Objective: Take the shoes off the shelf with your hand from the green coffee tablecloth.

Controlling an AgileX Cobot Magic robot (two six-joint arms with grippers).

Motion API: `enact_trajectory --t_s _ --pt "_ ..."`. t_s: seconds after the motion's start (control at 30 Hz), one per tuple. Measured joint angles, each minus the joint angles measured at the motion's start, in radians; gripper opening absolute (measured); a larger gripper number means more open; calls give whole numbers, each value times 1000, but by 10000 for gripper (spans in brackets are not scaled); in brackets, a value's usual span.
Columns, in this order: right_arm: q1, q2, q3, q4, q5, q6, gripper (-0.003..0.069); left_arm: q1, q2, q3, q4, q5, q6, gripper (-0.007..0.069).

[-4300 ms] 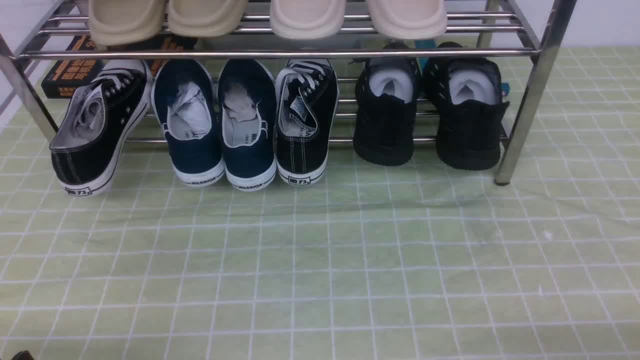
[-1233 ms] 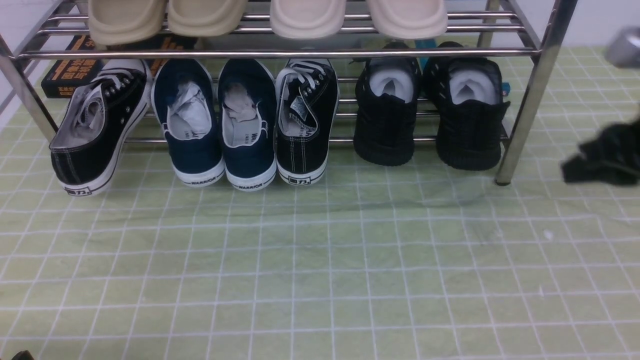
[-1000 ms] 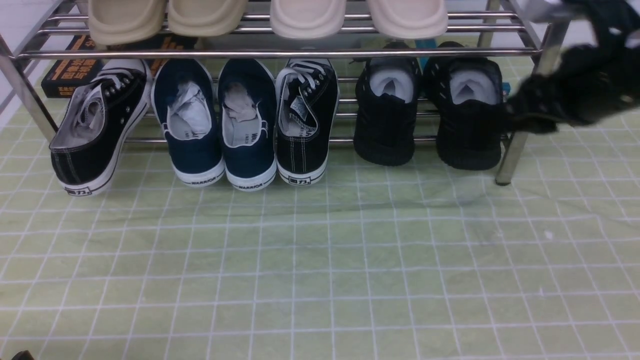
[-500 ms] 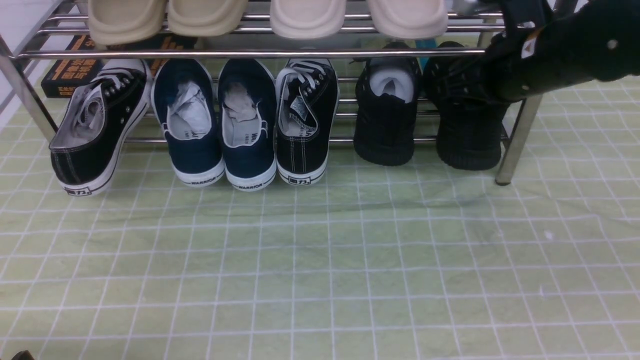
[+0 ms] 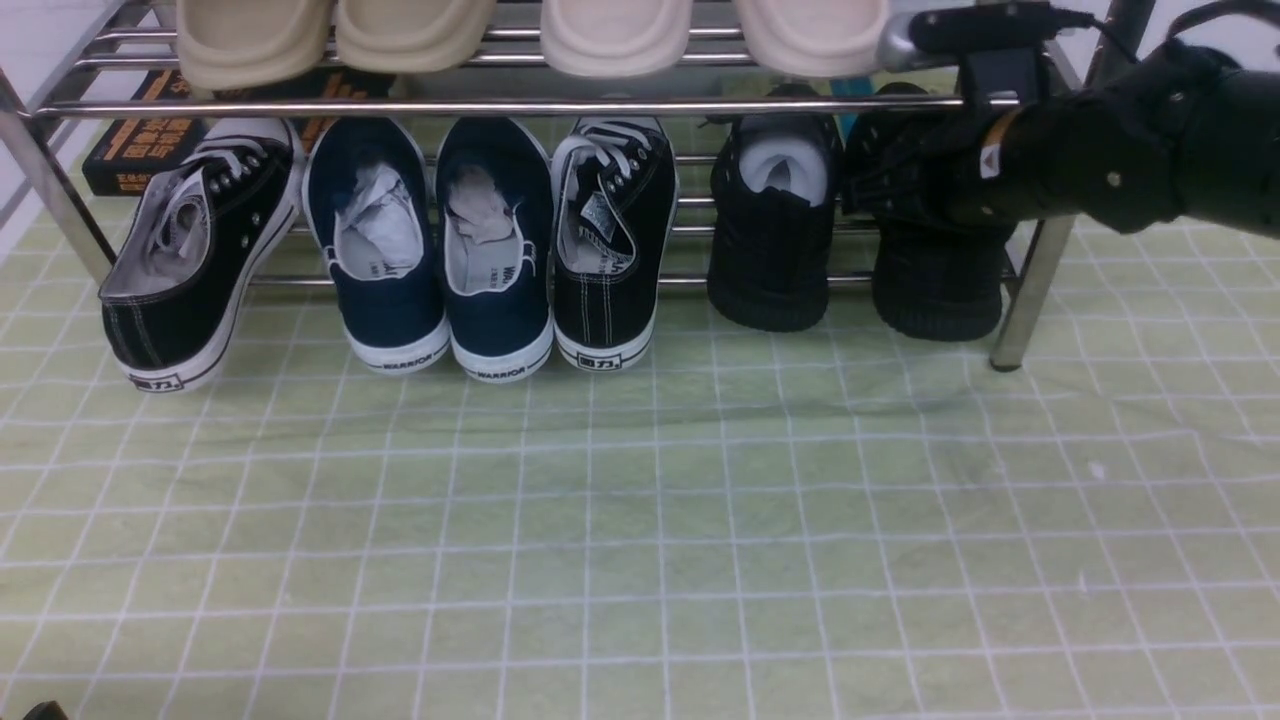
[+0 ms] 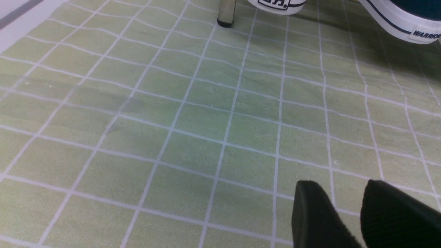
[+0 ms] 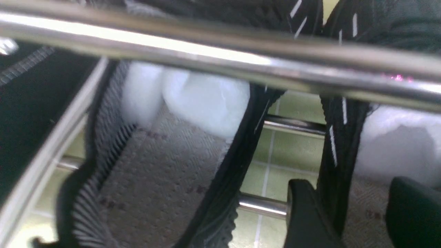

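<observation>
Reaching into the shelf point(image 5: 1025, 300) with the right arm point(image 5: 1130, 160): right end effector point(image 7: 349, 206) sits under the top tier's front rail point(image 5: 500, 105) at the shelf's right end, right on the target pair

Location: the shoes point(image 5: 770, 255) are on the lower tier, the last two at the right end. The shelf stands toward the far edge of the surface, on the green cloth point(image 5: 640, 520)

Key relation: in the right wrist view one finger point(image 7: 303, 220) is in the gap between the two shoes and the other is inside the outer shoe point(image 5: 935, 295), so the jaws straddle that shoe's inner collar wall. Jaws open, wall not pinched yet as far as I can see, with a gap on the inside finger's side

Orientation: both shoes run front-to-back, heels at the shelf's front edge facing the robot, toes toward the back under the top tier, heels lower than toes. Long axis crosses the rails, so I'd judge the way out is along it, over the front edge toward the near edge of the surface. Straight up would hit the rail

Left end effector point(image 6: 346, 193) hovers low over bare cloth in front of the shelf's left end, jaws a little apart, nothing in them. It's well apart from the pair, so the right arm is clearly nearer

Next, as I read it: close on the collar, drag out heel-first. Inner shoe untouched, needs a second trip
</observation>
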Motion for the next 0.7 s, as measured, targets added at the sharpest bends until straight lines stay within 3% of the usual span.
enact_trajectory --t_s 0.03,0.13,0.23,0.27,0.53,0.7 --pt "0 0 0 -1 0 0 333 0 0 0 0 0 0 242" --pt "1 14 -1 -12 12 2 229 0 0 0 0 0 0 242" --pt "4 15 -20 -11 62 2 50 0 0 0 0 0 0 242" --pt "5 16 -27 -10 78 2 22 0 0 0 0 0 0 242" --pt "8 -23 -109 6 314 -22 7 0 0 0 0 0 0 242" --pt "8 -148 -122 86 466 -103 7 0 0 0 0 0 0 242"
